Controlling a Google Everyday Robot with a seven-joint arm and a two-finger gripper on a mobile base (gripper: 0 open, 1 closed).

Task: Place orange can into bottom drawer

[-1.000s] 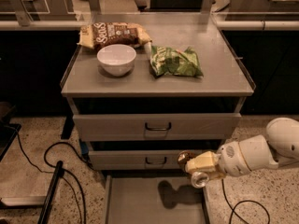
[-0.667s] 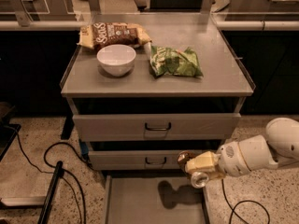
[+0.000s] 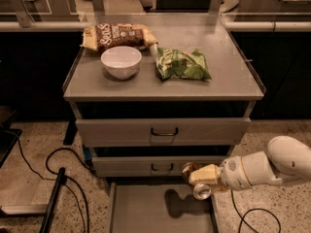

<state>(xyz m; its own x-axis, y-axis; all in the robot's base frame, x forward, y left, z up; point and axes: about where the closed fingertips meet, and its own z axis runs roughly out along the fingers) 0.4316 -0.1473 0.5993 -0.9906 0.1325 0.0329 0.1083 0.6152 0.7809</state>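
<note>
The orange can is tilted in my gripper, its silver end pointing down and forward. The gripper is shut on the can and comes in from the right on a white arm. It holds the can above the right part of the open bottom drawer, in front of the middle drawer's face. The can's shadow falls on the drawer's flat grey floor. The two upper drawers with dark handles are closed.
On the cabinet top are a white bowl, a green snack bag and a brown snack bag. Black cables run over the speckled floor at the left. A dark post leans at the lower left.
</note>
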